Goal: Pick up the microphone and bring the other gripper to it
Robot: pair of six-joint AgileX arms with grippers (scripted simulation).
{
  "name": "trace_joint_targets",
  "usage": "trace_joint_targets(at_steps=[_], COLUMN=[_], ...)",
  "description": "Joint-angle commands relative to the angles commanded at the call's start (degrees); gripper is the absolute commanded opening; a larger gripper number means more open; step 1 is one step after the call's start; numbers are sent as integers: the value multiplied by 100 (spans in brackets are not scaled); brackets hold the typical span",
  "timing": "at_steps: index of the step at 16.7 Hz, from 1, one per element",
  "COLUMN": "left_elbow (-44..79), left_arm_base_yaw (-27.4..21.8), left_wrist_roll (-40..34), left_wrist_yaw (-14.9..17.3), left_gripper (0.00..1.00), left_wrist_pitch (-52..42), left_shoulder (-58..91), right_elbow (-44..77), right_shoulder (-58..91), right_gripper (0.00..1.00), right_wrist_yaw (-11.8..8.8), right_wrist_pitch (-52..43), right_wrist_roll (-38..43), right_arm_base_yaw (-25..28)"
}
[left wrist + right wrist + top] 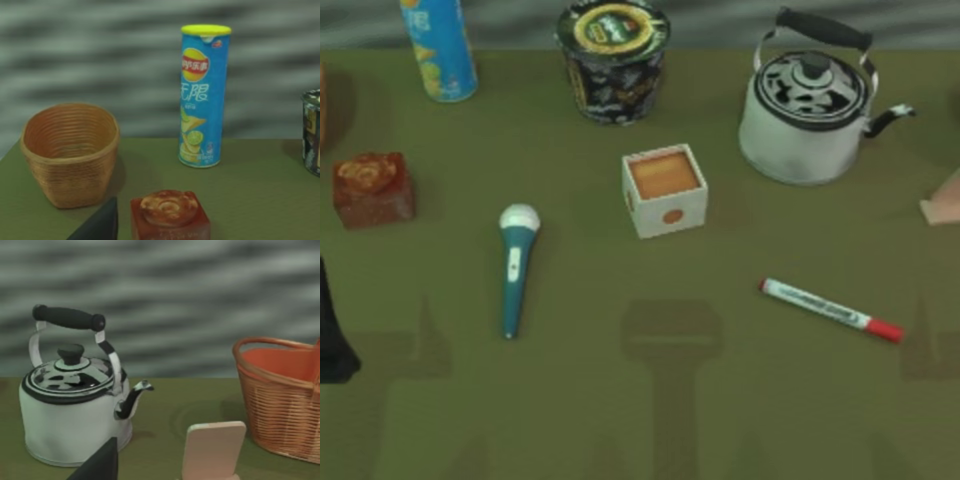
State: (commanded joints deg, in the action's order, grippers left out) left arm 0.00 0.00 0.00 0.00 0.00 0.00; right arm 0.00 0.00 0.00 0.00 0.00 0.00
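1. Progress: nothing done yet, judging by the scene. The microphone (517,268) lies flat on the table (650,420), untouched, grey head toward the far side, teal handle toward the near edge. Pick-up, lift and bringing the 2nd gripper over all remain.

2. Left gripper (332,335): only a black sliver shows at the top view's left edge; the mic sits well off to its right, nothing between them. In the left wrist view one dark fingertip (97,226) peeks in. Fingers apart or together: can't tell.

3. Right gripper: not seen in the top view. The right wrist view shows one dark fingertip (97,465) only, so its state can't be told either. Mic isn't in that view.

4. Ahead of the left gripper: red stamp block (169,215) closest, wicker cup (70,152) and chips can (202,95) beyond. None lie on a path to the mic, I'd say.

5. Ahead of the right gripper: kettle (75,400), pale card (212,450), orange-lined basket (280,395).

6. Near the mic: white box (664,190) just beyond its head side, noodle cup (612,60) farther back. Red-capped marker (830,310) is well apart; a lookalike shape, not the target.

7. Obstacles: mic has free space all round; box is the nearest thing to mind.
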Motion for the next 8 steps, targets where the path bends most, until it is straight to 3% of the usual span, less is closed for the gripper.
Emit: trace_joint_targets(at_steps=[4,8], left_elbow=[168,1080], left_arm_base_yaw=[-57,-337], left_wrist_roll=[-47,-305], left_wrist_yaw=[2,-17], left_gripper=[100,100], left_wrist_pitch=[-107,-701], left_shoulder=[175,1260], right_elbow=[0,0], right_shoulder=[0,0], right_gripper=[100,100], right_wrist_yaw=[0,0], right_wrist_pitch=[0,0], right_wrist_roll=[0,0], right_arm_base_yaw=[0,0])
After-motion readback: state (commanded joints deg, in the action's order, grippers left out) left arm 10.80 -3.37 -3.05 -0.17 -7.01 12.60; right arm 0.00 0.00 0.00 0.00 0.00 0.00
